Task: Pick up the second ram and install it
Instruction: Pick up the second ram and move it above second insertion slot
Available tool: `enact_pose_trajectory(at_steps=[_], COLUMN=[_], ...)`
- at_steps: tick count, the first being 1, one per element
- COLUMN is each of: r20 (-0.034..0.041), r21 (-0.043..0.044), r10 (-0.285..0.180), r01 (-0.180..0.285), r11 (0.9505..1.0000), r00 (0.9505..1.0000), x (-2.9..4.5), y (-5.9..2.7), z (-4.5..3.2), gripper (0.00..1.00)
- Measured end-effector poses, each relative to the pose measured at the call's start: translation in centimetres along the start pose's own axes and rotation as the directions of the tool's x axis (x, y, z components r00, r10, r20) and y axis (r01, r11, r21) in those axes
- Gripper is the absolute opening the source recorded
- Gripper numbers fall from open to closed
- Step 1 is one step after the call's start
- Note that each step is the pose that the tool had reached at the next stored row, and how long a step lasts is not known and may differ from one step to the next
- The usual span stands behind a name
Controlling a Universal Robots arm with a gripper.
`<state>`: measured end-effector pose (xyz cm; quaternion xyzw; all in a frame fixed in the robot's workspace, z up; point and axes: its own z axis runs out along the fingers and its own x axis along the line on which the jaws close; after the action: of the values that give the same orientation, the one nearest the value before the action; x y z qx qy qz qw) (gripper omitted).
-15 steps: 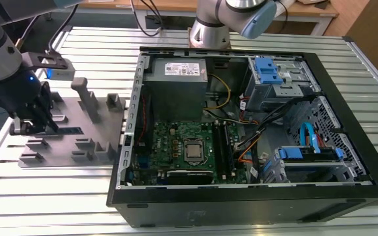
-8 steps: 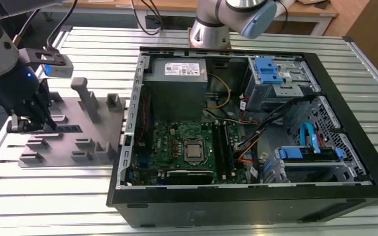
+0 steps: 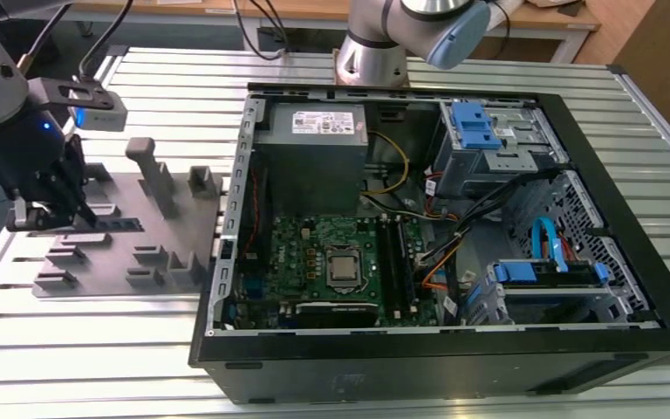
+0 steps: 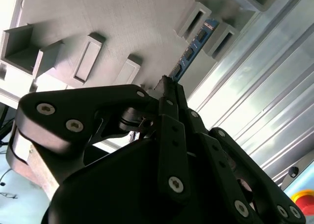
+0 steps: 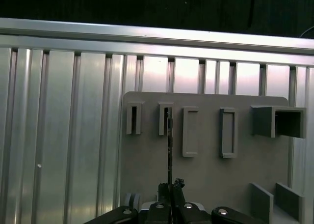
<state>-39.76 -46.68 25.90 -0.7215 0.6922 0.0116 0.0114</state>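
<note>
The second ram (image 4: 194, 48) is held on edge above the grey holder plate (image 4: 122, 27), its far end free in the air over the raised slot blocks (image 4: 194, 18). In the first wrist view it appears edge-on as a thin dark line (image 5: 169, 145) running from one of the plate's slots down to the black fingers (image 5: 177, 185). In both wrist views the fingers are clamped together on the near end of the stick. The holder plate (image 3: 126, 253) lies on the ribbed aluminium surface (image 3: 79, 349) at the exterior view's left, just beside the open computer case (image 3: 614, 175), whose green motherboard (image 3: 311, 253) lies well apart from the stick.
</note>
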Motion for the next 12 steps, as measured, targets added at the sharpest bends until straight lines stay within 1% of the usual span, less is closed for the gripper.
enact_pose_trajectory(at_steps=[12], r20=[0.0], r21=[0.0001], r10=[0.0], r01=[0.0], r11=[1.0], r00=[1.0], x=[-0.04], y=[0.0], z=[-1.34], gripper=[0.13])
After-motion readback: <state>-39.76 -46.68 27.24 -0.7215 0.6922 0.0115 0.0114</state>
